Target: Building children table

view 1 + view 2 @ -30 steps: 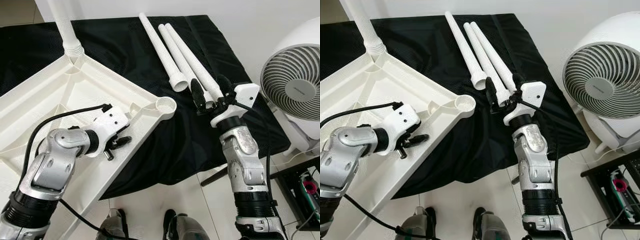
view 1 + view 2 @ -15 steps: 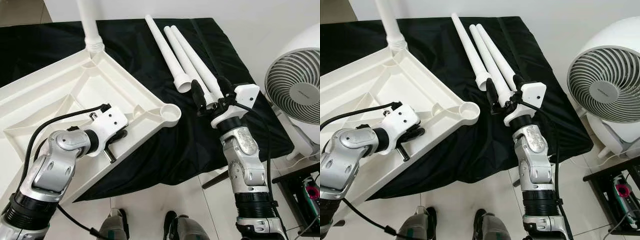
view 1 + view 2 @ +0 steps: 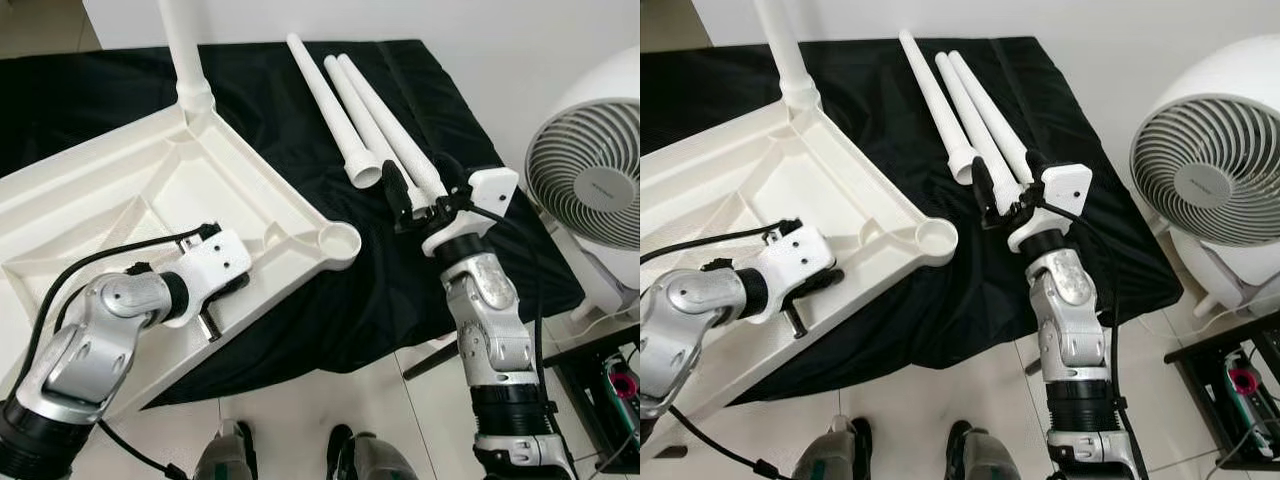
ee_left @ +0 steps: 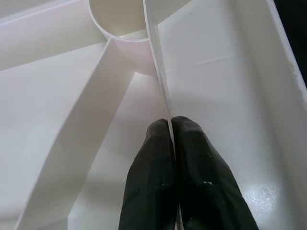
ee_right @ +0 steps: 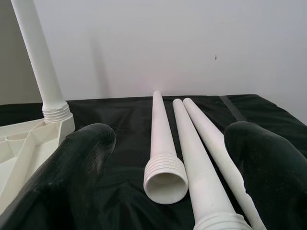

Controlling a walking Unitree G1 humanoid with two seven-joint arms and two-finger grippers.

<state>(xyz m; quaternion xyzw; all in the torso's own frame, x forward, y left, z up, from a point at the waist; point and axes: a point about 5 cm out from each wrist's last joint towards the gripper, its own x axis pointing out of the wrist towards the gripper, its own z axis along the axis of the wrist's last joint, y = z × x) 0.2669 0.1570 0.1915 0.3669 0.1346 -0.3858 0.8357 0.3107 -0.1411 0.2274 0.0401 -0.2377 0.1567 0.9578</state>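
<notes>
The white plastic tabletop (image 3: 120, 200) lies upside down on the black cloth. One white leg (image 3: 180, 50) stands in its far corner socket. The near corner socket (image 3: 338, 240) is empty. My left gripper (image 4: 171, 122) is shut on a thin rib (image 4: 156, 62) of the tabletop's underside, a short way from a round socket (image 4: 120, 19). Three loose white legs (image 3: 370, 110) lie side by side on the cloth. My right gripper (image 3: 420, 185) is open at their threaded near ends, one finger on either side of them (image 5: 165, 177).
A white fan (image 3: 590, 180) stands on the floor to the right, close to my right arm. The black-covered table's (image 3: 380, 290) near edge runs in front of me above tiled floor. A low dark shelf (image 3: 610, 380) sits at the bottom right.
My left gripper has drawn back toward me along the tabletop, and the tabletop has shifted and turned a little. The right gripper has stayed at the legs' ends.
</notes>
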